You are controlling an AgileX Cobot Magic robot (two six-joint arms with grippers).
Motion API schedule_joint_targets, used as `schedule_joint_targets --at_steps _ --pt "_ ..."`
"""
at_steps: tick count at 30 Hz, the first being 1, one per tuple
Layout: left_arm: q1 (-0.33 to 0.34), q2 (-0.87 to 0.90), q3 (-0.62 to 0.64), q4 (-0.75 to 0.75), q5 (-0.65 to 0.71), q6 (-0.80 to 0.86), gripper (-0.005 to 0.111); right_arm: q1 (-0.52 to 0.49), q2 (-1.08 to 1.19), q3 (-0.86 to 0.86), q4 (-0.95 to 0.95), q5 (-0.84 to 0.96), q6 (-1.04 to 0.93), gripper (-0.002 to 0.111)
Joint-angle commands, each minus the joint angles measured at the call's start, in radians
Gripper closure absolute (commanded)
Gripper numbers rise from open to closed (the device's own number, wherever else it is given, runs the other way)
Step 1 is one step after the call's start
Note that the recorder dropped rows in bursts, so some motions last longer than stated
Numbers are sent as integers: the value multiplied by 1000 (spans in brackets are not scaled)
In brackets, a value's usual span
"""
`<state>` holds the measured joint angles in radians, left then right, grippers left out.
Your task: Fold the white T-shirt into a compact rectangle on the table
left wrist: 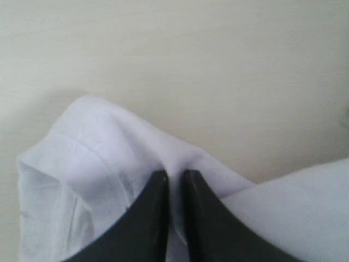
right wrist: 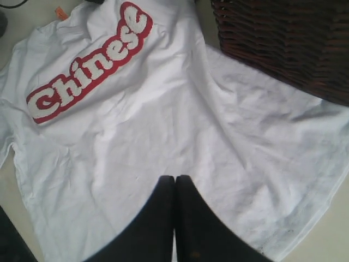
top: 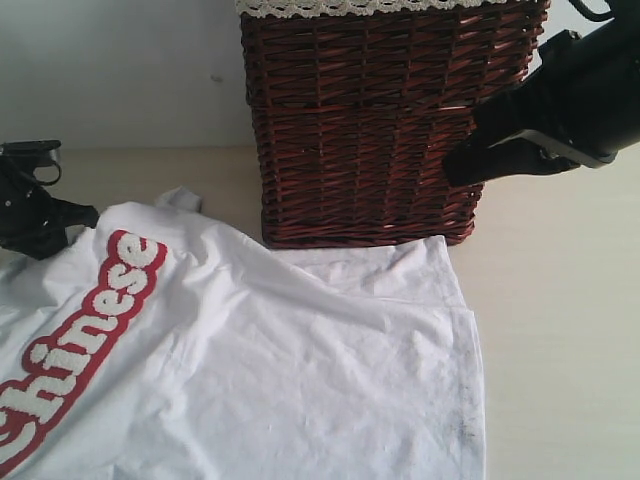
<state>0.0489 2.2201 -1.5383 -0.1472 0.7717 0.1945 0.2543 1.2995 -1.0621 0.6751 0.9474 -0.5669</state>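
Observation:
The white T-shirt (top: 270, 370) lies spread and wrinkled on the table (top: 560, 330), its red-edged "Chinese" lettering (top: 90, 330) at the left. My left gripper (top: 78, 218) is at the shirt's far left corner, shut on a pinched ridge of the shirt's fabric (left wrist: 109, 147) between the fingers (left wrist: 155, 213). In the left wrist view the left gripper (left wrist: 174, 177) shows cloth in the gap. My right gripper (top: 452, 170) hangs in the air before the basket, above the shirt (right wrist: 180, 125). The right gripper (right wrist: 175, 181) is shut with nothing in it. A small orange neck tag (right wrist: 61, 12) shows near the collar.
A dark red-brown wicker basket (top: 380, 120) with cream lace trim (top: 350, 6) stands at the back, touching the shirt's far hem. In the right wrist view the basket (right wrist: 283, 43) is close beside the shirt. Bare tabletop (top: 570, 400) lies right of the shirt, a pale wall (top: 110, 60) behind.

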Motion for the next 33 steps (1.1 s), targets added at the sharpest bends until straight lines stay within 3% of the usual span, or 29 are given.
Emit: schedule_joint_targets --at_steps 1,4,6,8,9,11,12,14,22,28,31,33 --pt "22 -32 0 85 -51 -127 87 2 -8 -2 8 0 -14 108" --pt "22 -57 0 123 -95 -183 69 2 -8 -2 8 4 -14 108" --pt "22 -59 0 295 -81 -319 68 2 -8 -2 8 6 -14 108" --pt "22 -57 0 368 -60 -352 68 2 -8 -2 8 6 -14 108" --pt "22 -68 0 344 -72 -351 68 2 -8 -2 8 6 -14 108" --pt "4 -120 0 129 -142 -224 68 2 -8 -2 8 6 -14 108" --pt "-22 -141 0 -40 -155 -37 68 2 -8 -2 8 6 -14 108" --pt "-72 -144 0 -255 -124 183 69 2 -8 -2 8 6 -11 108" --pt "-203 -73 0 -228 -153 248 66 2 -8 -2 8 6 -11 108" --pt "-225 -58 0 -239 -348 229 40 2 -8 -2 8 2 -13 108" --pt "-229 -34 -17 -235 -448 229 39 2 -8 -2 8 -3 -15 108" --pt "-233 30 -72 -235 -422 229 39 2 -8 -2 8 -3 -15 108"
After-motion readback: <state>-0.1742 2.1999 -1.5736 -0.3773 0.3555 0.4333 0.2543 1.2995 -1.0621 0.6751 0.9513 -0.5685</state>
